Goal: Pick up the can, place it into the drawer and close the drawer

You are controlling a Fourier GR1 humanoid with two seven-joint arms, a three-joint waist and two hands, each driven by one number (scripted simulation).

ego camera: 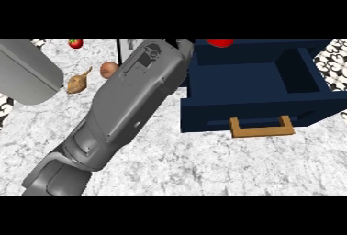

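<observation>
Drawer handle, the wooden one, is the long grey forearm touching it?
Apart. The head view shows a stretch of bare marble counter between the long grey forearm and the wooden drawer handle.

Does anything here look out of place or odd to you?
Nothing is spilled or broken. The navy drawer stands open on the counter, its wooden handle facing forward. A grey forearm stretches across the middle, hiding its hand. No can is visible.

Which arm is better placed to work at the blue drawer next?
Probably the left arm: its forearm stretches up beside the open drawer, ending near the red thing at its far edge. The right arm is out of view.
</observation>
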